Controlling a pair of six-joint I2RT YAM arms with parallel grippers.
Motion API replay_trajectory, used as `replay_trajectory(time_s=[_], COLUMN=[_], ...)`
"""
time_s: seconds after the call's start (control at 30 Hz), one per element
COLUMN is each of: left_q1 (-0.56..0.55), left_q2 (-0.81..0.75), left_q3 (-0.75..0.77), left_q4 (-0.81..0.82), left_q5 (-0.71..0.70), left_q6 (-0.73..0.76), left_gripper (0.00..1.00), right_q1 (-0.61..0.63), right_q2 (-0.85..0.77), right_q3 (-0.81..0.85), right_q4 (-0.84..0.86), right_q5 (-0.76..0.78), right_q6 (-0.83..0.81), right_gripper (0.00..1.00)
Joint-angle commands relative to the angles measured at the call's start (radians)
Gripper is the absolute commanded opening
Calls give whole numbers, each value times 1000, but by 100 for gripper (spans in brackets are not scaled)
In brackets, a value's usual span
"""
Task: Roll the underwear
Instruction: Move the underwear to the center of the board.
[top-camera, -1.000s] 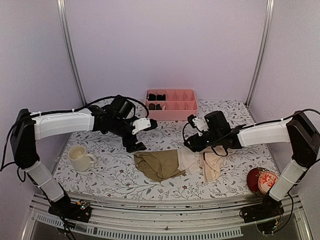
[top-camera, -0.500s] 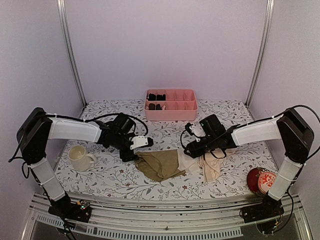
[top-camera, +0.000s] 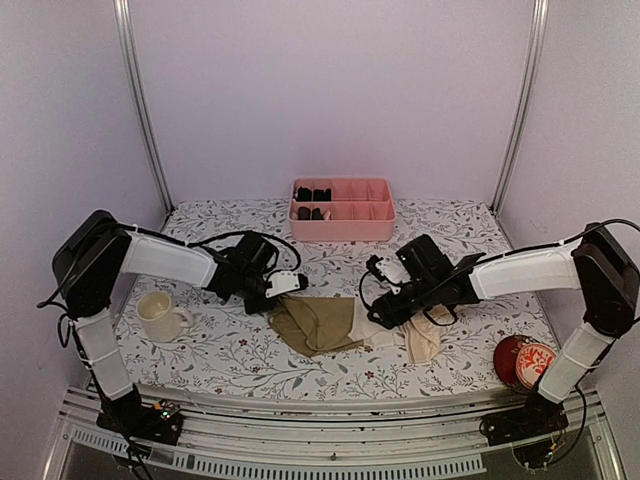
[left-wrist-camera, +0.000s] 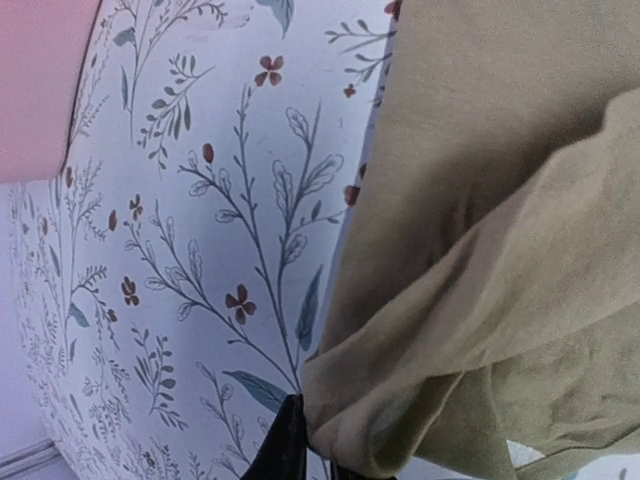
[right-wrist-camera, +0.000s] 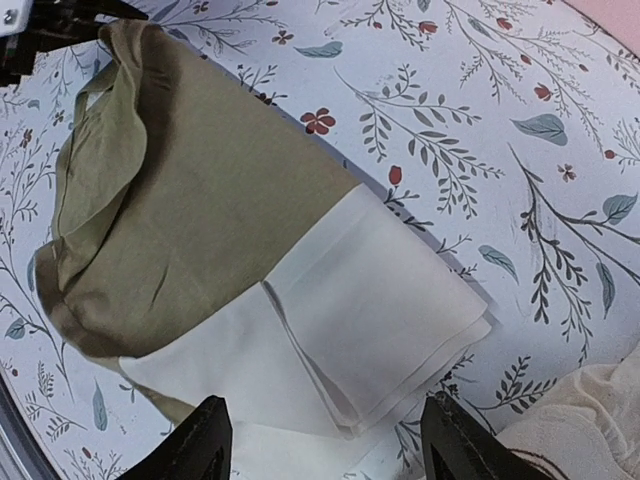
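Note:
The olive-brown underwear (top-camera: 318, 325) lies flat on the flowered table with its cream-white part (top-camera: 374, 326) toward the right. My left gripper (top-camera: 270, 296) is at the garment's left edge and is shut on a raised fold of the olive fabric (left-wrist-camera: 400, 400). In the left wrist view the left gripper (left-wrist-camera: 320, 460) shows only its dark tips pinching that fold. My right gripper (top-camera: 378, 310) hovers over the cream-white part (right-wrist-camera: 380, 300). In the right wrist view the right gripper (right-wrist-camera: 332, 442) is open, with nothing between its fingers. The pale peach underwear (top-camera: 425, 335) lies crumpled just right of it.
A pink compartment tray (top-camera: 342, 222) with small black bundles (top-camera: 312, 195) stands at the back centre. A cream mug (top-camera: 160, 315) sits at the left. A red round object (top-camera: 525, 362) lies at the front right, beside the right arm's base.
My left gripper came down and toward me to the olive garment's left edge and shut on a fold. My right gripper moved down and toward me over the cream-white part and widened a little.

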Motion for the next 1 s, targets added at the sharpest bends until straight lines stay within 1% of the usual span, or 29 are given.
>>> replay_trajectory(time_s=[0.0,0.13,0.23,0.27,0.3,0.33,0.37,0.43,0.53,0.6,0.67,0.83,0.97], left_q1=[35,72,115,126,134,140,144,147,139,116,80,-41,-102], left_q2=[50,88,111,112,111,111,100,51,-49,-128,-179,-215,-216], left_q3=[66,109,166,178,185,184,176,146,96,40,-14,-104,-141], left_q4=[59,89,79,67,57,49,43,33,-20,-44,-44,-35,1], left_q5=[-65,-105,-113,-110,-105,-98,-85,-56,32,99,126,127,122], left_q6=[3,42,45,40,31,24,15,-7,-56,-70,-70,-66,-68], left_gripper=[12,15,30,37,49,64,76,97,98,98,98,98,98], right_q1=[44,84,132,146,161,175,189,206,219,227,240,279,309], right_q2=[-78,-78,-51,-40,-27,-13,-1,23,69,99,122,150,162], right_q3=[-33,-42,-36,-30,-23,-16,-8,9,42,62,71,83,86], right_q4=[-40,-34,-16,-14,-12,-11,-8,-3,-14,-25,-23,1,-1], right_q5=[106,179,259,290,320,350,374,405,420,429,428,412,413], right_q6=[-11,-26,-41,-44,-49,-52,-53,-54,-58,-58,-92,-112,-133], right_gripper=[67,67,67,67,67,68,68,70,71,71,72,72,73])
